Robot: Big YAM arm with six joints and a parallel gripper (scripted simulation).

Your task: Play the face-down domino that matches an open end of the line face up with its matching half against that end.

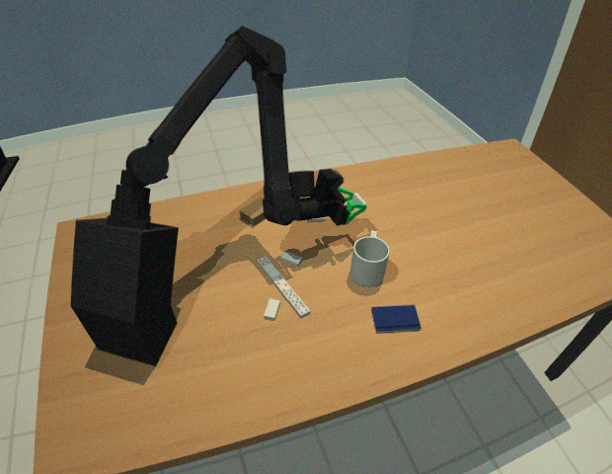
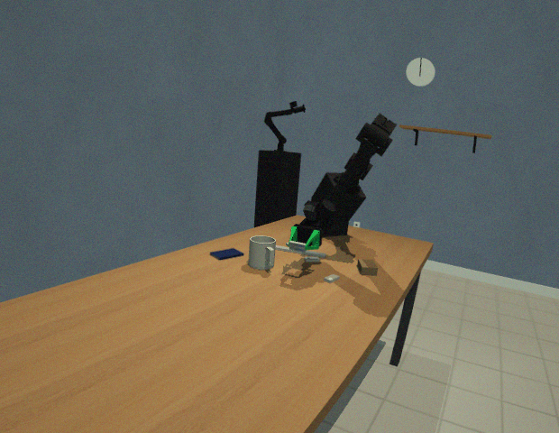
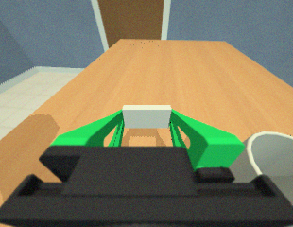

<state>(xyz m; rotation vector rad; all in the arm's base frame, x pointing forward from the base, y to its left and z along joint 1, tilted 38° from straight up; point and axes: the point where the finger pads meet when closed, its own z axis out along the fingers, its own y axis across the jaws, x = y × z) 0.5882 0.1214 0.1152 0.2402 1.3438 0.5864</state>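
Note:
My gripper [image 1: 358,202] with green fingers is held above the table behind the mug, shut on a white domino [image 3: 146,116] that spans the fingertips; its pips are hidden. It also shows in the exterior view [image 2: 298,244]. The line of face-up dominoes [image 1: 283,286] lies flat at mid-table, running from a grey-shaded tile [image 1: 266,267] to a white tile with pink pips [image 1: 295,299]. A face-down white domino [image 1: 271,308] lies just left of the line's near end. Another domino [image 1: 291,258] lies in shadow right of the line's far end.
A grey mug [image 1: 368,261] stands right of the line, under and in front of my gripper. A dark blue book [image 1: 395,318] lies nearer the front. A small brown block [image 1: 251,212] sits behind the arm. The robot base [image 1: 123,285] stands at the left.

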